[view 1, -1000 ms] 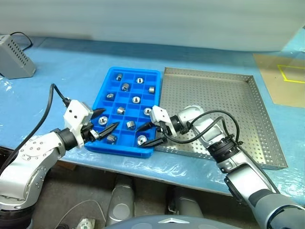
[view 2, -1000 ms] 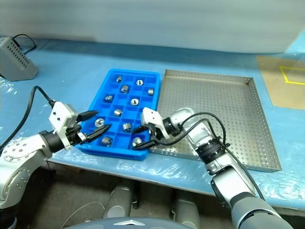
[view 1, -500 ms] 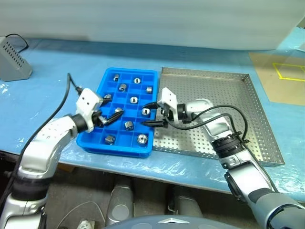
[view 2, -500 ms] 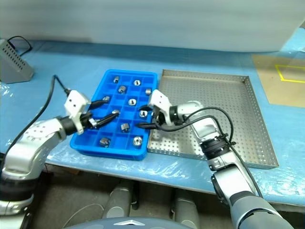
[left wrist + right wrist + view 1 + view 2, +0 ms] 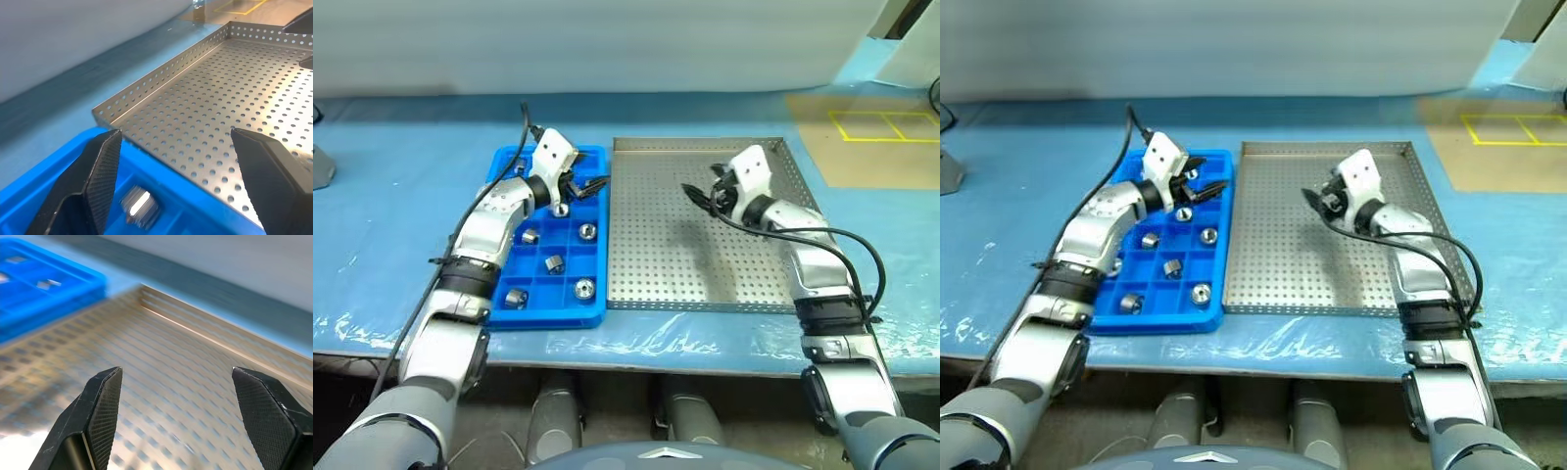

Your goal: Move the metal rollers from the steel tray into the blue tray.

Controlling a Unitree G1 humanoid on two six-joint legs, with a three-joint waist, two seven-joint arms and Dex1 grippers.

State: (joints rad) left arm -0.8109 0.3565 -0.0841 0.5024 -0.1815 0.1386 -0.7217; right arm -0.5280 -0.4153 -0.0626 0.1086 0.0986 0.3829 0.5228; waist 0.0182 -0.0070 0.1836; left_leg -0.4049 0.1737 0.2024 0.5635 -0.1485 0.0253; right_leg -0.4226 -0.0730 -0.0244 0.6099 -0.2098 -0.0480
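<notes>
**Rollers all in the blue tray**

Blue sheet covers the desk point(image 5: 391, 225), with a pale wall behind. My steel tray point(image 5: 636, 294) looks bare, and touching its edge sits the blue tray point(image 5: 504, 318), where the metal rollers point(image 5: 584, 289) rest in little square pockets. My left fingers point(image 5: 585, 186) are spread wide, holding nothing, over the blue tray's far end. My right fingers point(image 5: 1317, 201) are spread too, over the steel tray. I think the rollers are hard, heavy for their size and slippery, best pinched across their round sides.

My blue-covered table point(image 5: 401, 225), bright blue compartmented plastic tray point(image 5: 595, 284) touching large perforated grey steel tray point(image 5: 705, 284), tan mat point(image 5: 862, 147) beyond.
</notes>
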